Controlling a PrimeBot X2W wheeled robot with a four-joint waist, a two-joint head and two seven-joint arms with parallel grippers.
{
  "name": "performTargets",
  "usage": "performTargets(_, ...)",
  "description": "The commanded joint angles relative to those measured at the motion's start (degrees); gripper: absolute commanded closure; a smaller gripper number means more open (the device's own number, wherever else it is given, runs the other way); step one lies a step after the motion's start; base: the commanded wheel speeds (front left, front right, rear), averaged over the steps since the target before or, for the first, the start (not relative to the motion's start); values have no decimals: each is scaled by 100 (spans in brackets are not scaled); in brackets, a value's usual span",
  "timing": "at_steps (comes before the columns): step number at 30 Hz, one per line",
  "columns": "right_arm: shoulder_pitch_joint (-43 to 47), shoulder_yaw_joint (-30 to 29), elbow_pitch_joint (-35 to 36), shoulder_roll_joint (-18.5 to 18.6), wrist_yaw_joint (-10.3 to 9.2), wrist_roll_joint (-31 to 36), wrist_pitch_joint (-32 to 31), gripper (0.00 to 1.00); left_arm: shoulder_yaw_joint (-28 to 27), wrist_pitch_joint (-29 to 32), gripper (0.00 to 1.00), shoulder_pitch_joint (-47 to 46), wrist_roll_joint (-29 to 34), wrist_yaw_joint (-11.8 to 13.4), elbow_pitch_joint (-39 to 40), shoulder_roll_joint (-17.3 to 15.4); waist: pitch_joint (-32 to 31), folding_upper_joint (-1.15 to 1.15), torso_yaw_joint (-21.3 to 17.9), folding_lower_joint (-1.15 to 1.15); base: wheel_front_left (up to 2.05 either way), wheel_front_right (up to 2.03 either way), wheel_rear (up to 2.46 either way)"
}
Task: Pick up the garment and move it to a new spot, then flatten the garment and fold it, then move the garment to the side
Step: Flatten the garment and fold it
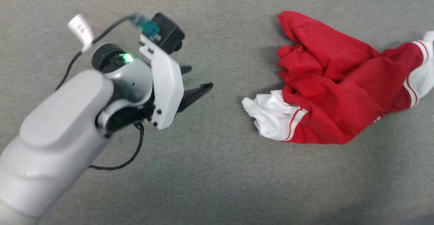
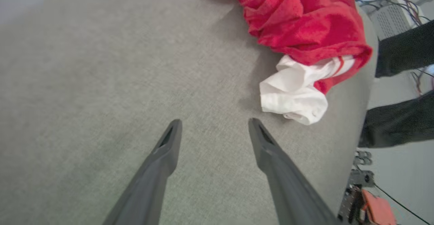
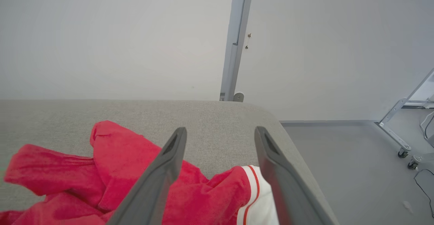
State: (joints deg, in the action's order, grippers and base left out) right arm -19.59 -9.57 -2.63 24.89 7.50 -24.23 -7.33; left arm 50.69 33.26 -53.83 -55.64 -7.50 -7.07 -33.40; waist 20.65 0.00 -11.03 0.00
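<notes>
Left gripper [image 1: 200, 77] spread, empty, over grey fabric surface [image 1: 217, 177], apart from crumpled garment [image 1: 332, 82]. Right gripper [image 3: 220, 130] spread above garment, holding nothing.

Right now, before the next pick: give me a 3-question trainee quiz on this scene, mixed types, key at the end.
1. True or false: the left pincer is shut on the garment.
2. Which part of the garment lies nearest the left pincer? A) a white sleeve B) a blue collar C) a zipper
3. Fill in: the right pincer has its jaws ____, with nothing between them.

Key: 1 false, it is open and apart from the garment, over the bare grey surface; 2 A; 3 open.
</notes>
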Motion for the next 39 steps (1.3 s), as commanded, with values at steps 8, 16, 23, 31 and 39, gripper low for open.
performTargets(8, 33, 108, 471, -263, -1, 62, 102, 0, 245, 1838, 0, -663, -1398, 83, -1098, 789, 261, 0, -480, 0, 0, 0, 0)
performTargets(16, -46, 311, 471, -442, -1, 62, 191, 0, 380, 2203, 0, -742, -1637, 239, -1731, 1338, 419, 0, -867, 0, 0, 0, 0)
performTargets(23, -116, 406, 456, -473, -1, 26, 241, 0, 602, 2230, 54, -651, -1489, 185, -2046, 1376, 515, 0, -1020, 0, 0, 0, 0)
performTargets(31, -199, 482, 518, -411, -1, 77, 300, 0, 465, 2073, 100, -664, -1652, 131, -2356, 1489, 530, 0, -948, 0, 0, 0, 0)
performTargets(39, -58, 510, 543, -336, -1, 131, 422, 0, 181, 1794, 100, -827, -1853, 43, -2464, 1523, 325, 0, -571, 0, 0, 0, 0)
